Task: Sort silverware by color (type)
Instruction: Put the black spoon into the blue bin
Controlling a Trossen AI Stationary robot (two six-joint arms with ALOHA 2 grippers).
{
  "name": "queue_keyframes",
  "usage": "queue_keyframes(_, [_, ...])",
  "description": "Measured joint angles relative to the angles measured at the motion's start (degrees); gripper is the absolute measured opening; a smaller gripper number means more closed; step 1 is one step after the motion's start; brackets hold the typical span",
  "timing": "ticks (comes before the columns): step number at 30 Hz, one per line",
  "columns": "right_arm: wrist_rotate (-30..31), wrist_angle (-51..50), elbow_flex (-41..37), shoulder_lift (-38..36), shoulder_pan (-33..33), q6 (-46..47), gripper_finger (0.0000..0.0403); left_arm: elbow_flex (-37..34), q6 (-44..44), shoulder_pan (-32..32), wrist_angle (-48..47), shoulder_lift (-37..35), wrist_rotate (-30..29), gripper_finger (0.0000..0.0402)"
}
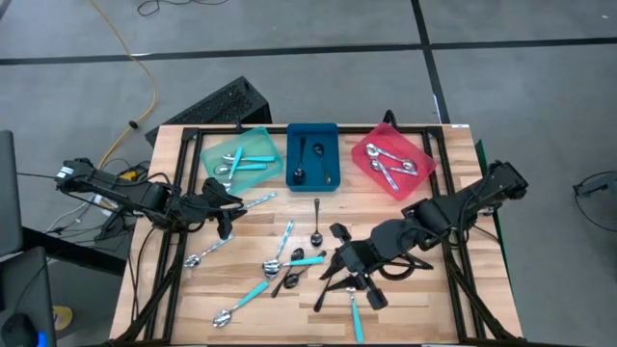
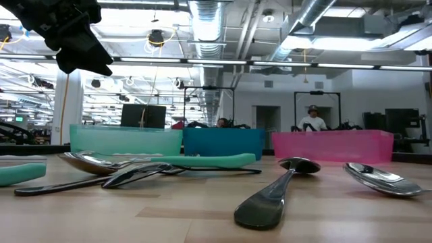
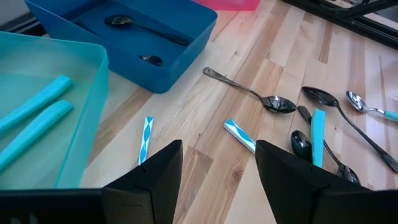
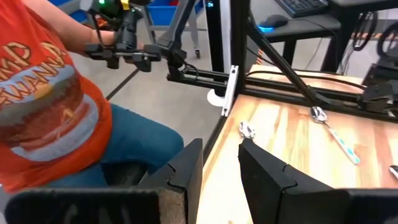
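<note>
Loose spoons lie flat on the wooden table point(image 1: 424, 308): striped-handled ones, teal-handled ones point(image 1: 241, 302) and black ones point(image 1: 289, 280). Teal-handled spoons lie in the teal tray point(image 1: 253, 138), black spoons in the blue tray point(image 1: 331, 154), and silver spoons in the red tray point(image 1: 366, 145). My left gripper point(image 3: 217, 149) hovers open near the teal tray, above two striped teal handles point(image 3: 239, 134). My right gripper point(image 4: 221, 155) hangs open over the loose spoons near the table's front. Nothing is between its fingers.
The three trays stand in a row along the far edge. A black frame runs round the table point(image 4: 292, 81). A person in an orange shirt point(image 4: 43, 99) sits by the table's edge, holding control handles. A keyboard point(image 1: 217, 104) lies beyond the near left corner.
</note>
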Motion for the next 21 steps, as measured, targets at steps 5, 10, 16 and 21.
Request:
queue_keyframes(5, [-0.02, 0.34, 0.00, -0.02, 0.04, 0.00, 0.0128, 0.00, -0.11, 0.00, 0.00, 0.00, 0.00, 0.0187])
queue_keyframes(10, [-0.04, 0.27, 0.00, -0.02, 0.07, 0.02, 0.0128, 0.00, -0.11, -0.02, 0.00, 0.00, 0.00, 0.0187])
queue_keyframes(16, [-0.11, 0.02, 0.00, -0.02, 0.11, 0.04, 0.0128, 0.00, -0.11, -0.01, 0.00, 0.00, 0.02, 0.0187])
queue_keyframes(21, [3.01, -2.64, 0.00, -0.02, 0.11, 0.67, 0.0128, 0.00, -0.07, 0.00, 0.00, 0.00, 0.02, 0.0187])
